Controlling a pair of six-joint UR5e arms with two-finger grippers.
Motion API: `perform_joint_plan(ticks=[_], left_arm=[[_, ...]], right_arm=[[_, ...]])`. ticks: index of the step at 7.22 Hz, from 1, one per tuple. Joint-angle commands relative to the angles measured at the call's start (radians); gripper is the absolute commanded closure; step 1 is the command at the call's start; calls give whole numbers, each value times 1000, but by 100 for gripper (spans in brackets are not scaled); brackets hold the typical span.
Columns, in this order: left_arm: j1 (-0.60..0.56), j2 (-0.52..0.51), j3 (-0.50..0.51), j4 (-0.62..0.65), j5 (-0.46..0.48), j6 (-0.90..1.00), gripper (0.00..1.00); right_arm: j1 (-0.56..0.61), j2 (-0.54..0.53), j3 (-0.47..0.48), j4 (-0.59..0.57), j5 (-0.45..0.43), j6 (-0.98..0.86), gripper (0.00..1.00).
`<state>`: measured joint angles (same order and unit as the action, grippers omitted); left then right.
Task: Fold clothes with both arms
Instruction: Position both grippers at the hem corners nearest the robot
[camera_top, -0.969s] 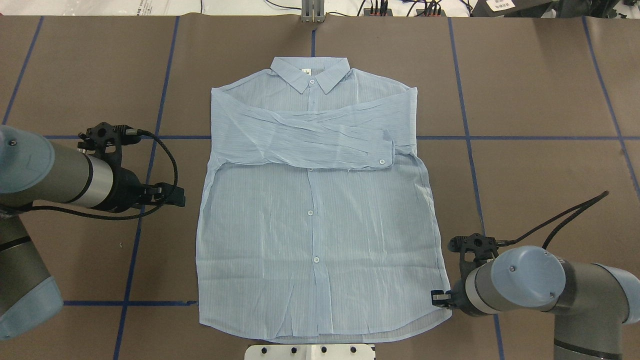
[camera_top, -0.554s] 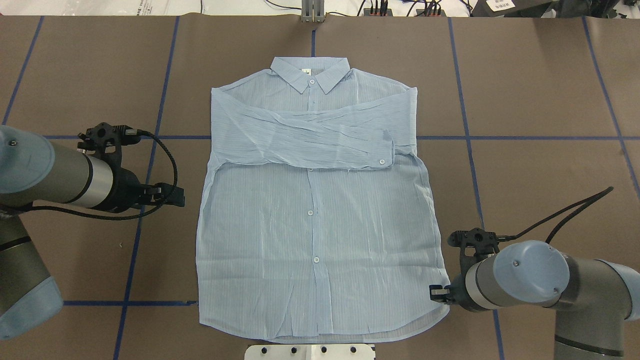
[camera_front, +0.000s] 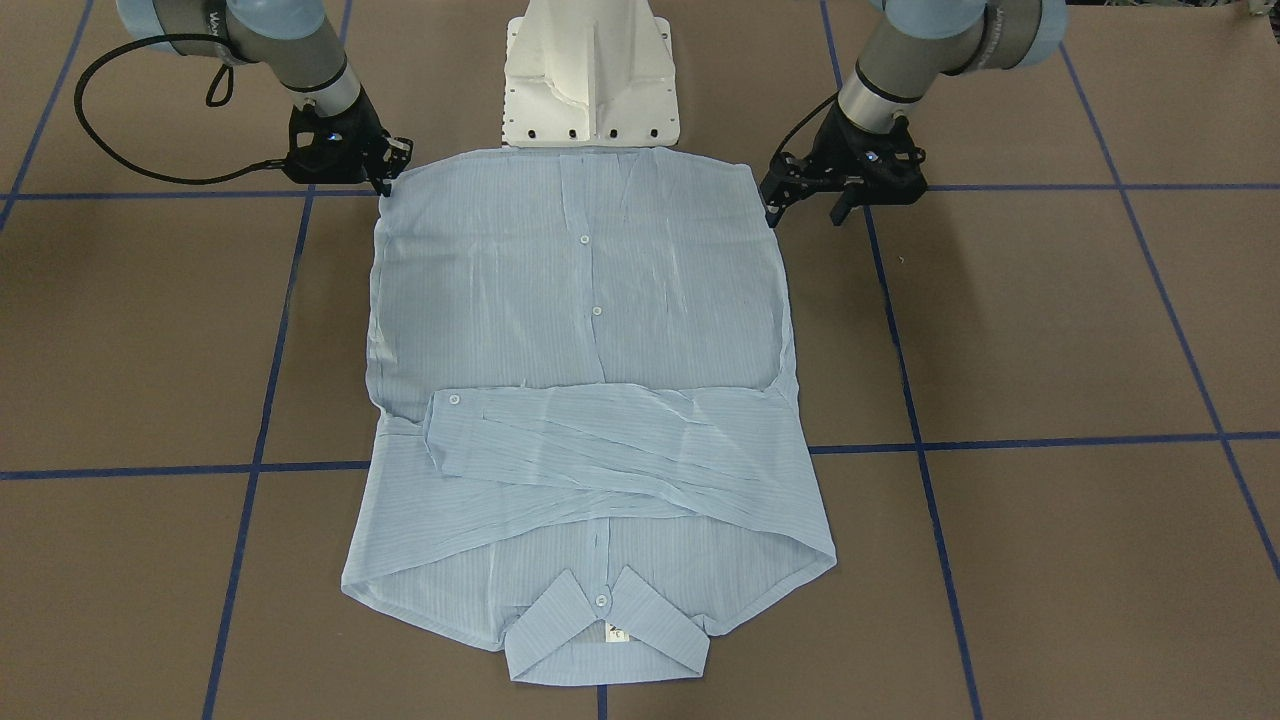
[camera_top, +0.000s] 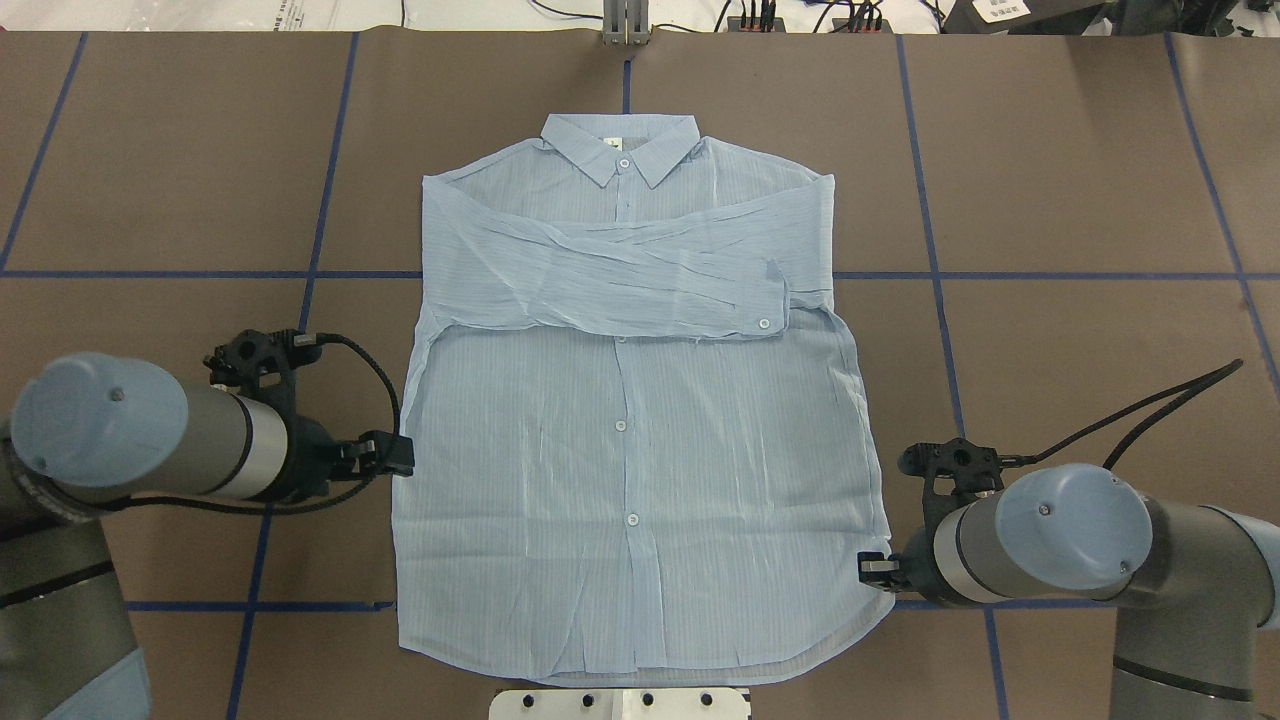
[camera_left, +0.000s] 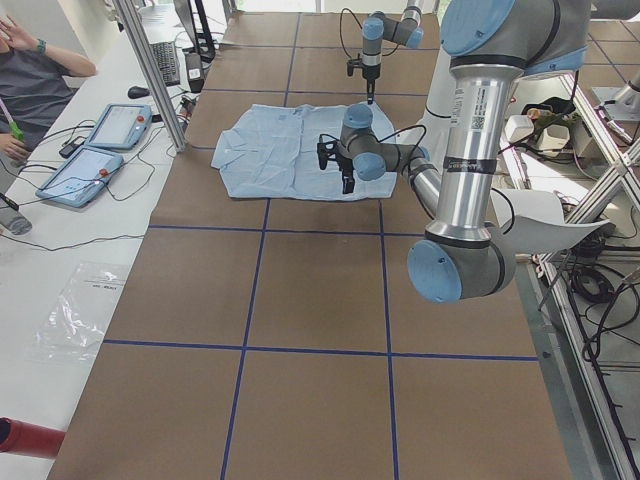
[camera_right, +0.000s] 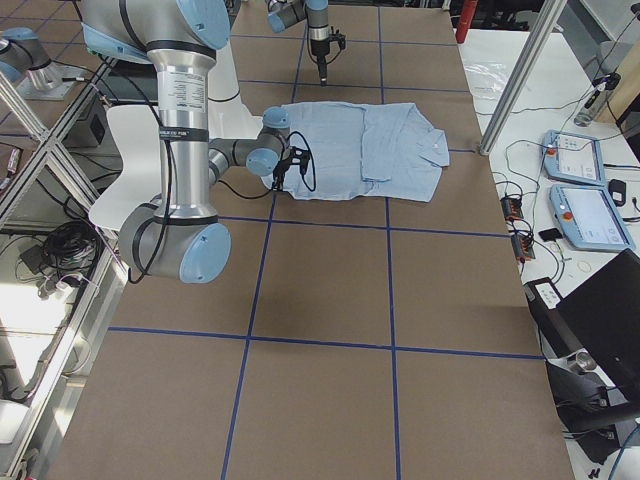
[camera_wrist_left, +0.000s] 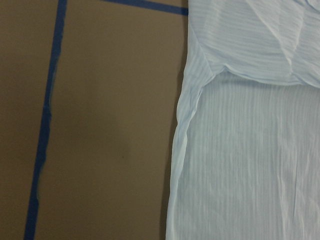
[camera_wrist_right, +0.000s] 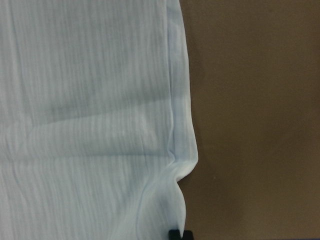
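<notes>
1. Right gripper (camera_top: 872, 578): the fingers are drawn together on the shirt's (camera_top: 640, 450) side edge, just above the hem corner on my right. The wrist view shows the cloth puckering in between two black fingertips (camera_wrist_right: 180, 234), so I read it as pinching the fabric.
2. Left gripper (camera_front: 805, 208): the fingers are spread apart and hold nothing. It sits at the shirt's left side edge, below the folded sleeves. It does not touch the cloth.
3. The shirt lies flat, front up and buttoned, in the middle of the table (camera_top: 1080, 180). Its hem is towards the white base (camera_top: 620, 703) and its collar (camera_top: 620, 150) points away.
4. The fabric is thin, pale blue, finely striped and crinkled. Both sleeves (camera_top: 640, 280) are crossed over the chest, with one cuff button (camera_top: 764, 323) showing.
5. Edges: the left side runs fairly straight, the right side bows inward near the pinch, and the hem is gently curved.
6. Room: there is bare brown surface with blue tape lines (camera_top: 330, 170) on both sides and beyond the collar. The base sits close to the hem.
</notes>
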<state>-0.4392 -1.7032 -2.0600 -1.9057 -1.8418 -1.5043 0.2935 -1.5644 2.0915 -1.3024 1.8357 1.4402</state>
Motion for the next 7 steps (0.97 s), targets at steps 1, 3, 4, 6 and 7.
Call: perform_joint_plan(ticks=[1,3,4,6,7], left_arm=[[120,-27,3,13,58,-131,4],[155,-30,24,33,59,-133,4],[158,-30,29,49,59,-133,4],[168,-24,40,54,61,-134,6],[190,-30,58,56,61,-161,11]], right_arm=[[16,7,10,0,1,0,100],[29,9,19,0,4,0,100],[30,12,21,0,4,0,100],[32,15,21,0,4,0,100],[32,15,19,0,4,0,100]])
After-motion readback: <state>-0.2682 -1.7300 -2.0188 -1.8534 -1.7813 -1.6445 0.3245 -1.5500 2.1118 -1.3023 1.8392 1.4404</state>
